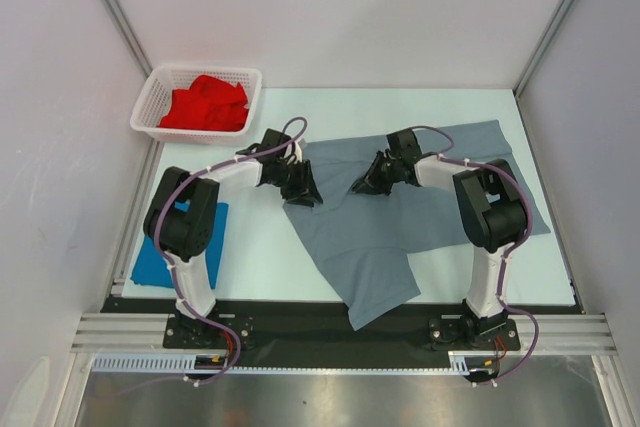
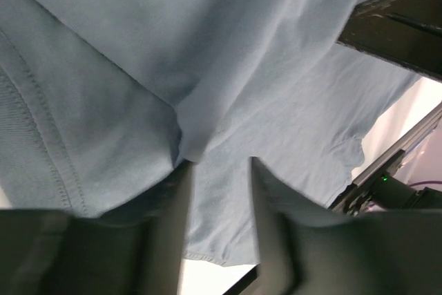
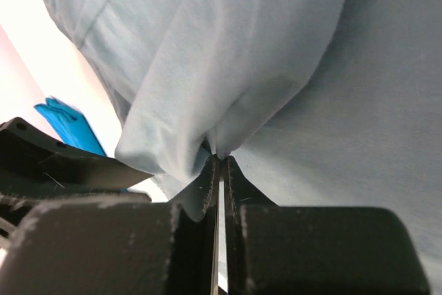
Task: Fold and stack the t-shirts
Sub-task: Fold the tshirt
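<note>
A slate grey t-shirt [image 1: 400, 237] lies spread over the middle and right of the table, one part hanging towards the near edge. My right gripper [image 1: 362, 185] is shut on a bunched fold of the grey t-shirt [image 3: 359, 101], pinched at its tips [image 3: 219, 157]. My left gripper [image 1: 305, 192] sits at the shirt's left edge. In the left wrist view the left gripper [image 2: 221, 164] has its jaws apart, with grey t-shirt [image 2: 242, 46] cloth showing through the gap and a fold by the left fingertip. A bright blue t-shirt [image 1: 160, 257] lies flat beside the left arm. A red t-shirt [image 1: 205, 105] is crumpled in the basket.
The white mesh basket [image 1: 254, 97] stands at the back left corner of the table. A black strip [image 1: 330, 322] and metal rail run along the near edge by both arm bases. Walls and frame posts close in both sides.
</note>
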Motion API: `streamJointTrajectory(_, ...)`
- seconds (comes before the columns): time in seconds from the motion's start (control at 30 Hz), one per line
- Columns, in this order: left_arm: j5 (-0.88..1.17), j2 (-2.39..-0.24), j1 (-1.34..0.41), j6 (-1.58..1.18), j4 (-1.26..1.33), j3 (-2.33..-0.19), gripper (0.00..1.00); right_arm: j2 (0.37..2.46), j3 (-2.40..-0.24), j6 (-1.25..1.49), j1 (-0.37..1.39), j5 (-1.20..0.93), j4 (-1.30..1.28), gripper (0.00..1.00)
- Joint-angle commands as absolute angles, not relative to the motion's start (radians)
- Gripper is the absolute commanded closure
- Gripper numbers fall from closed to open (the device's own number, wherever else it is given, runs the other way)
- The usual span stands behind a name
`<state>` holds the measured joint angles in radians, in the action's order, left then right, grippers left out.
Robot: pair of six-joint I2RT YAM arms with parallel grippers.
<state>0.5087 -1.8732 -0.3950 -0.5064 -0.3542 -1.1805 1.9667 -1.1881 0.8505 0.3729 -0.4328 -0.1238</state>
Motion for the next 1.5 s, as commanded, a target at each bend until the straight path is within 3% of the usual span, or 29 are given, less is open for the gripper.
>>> streamJointTrajectory(0.0,0.549,-1.891,-0.388,-0.535,-0.324,-1.2,0.61,1.914,-1.219,0.816,0.37,-0.442,-0.176,1.0)
streamJointTrajectory(0.03,0.551,-1.887,-0.388,-0.538,-0.325,-1.204,0.73,1.911,-1.232,0.799,0.367,-0.44,-0.193,1.0)
streamJointTrajectory(0.1,0.537,-1.879,-0.388,-0.54,-0.339,-1.212,0.87,1.905,-1.242,0.775,0.367,-0.428,-0.241,1.0)
streamJointTrajectory(0.23,0.534,-1.852,-0.376,-0.543,-0.371,-1.23,1.0,1.881,-1.267,0.701,0.35,-0.408,-0.323,1.0)
streamJointTrajectory(0.73,0.615,-1.781,-0.336,-0.592,-0.425,-1.22,0.99,1.827,-1.295,0.508,0.282,-0.463,-0.494,1.0)
streamJointTrajectory(0.9,0.637,-1.784,-0.334,-0.592,-0.453,-1.221,0.93,1.827,-1.296,0.491,0.258,-0.494,-0.526,1.0)
streamJointTrajectory(1.17,0.661,-1.776,-0.334,-0.6,-0.445,-1.18,0.91,1.818,-1.269,0.468,0.233,-0.512,-0.555,1.0)
streamJointTrajectory(1.27,0.612,-1.764,-0.334,-0.574,-0.475,-1.2,0.77,1.848,-1.275,0.445,0.233,-0.52,-0.615,0.84)
streamJointTrajectory(1.3,0.568,-1.746,-0.334,-0.563,-0.497,-1.209,0.66,1.861,-1.276,0.419,0.23,-0.511,-0.635,0.75)
streamJointTrajectory(1.4,0.49,-1.727,-0.333,-0.512,-0.525,-1.265,0.49,1.821,-1.26,0.37,0.226,-0.398,-0.664,0.68)
streamJointTrajectory(1.47,0.494,-1.735,-0.33,-0.489,-0.523,-1.308,0.48,1.784,-1.247,0.37,0.222,-0.345,-0.606,0.62)
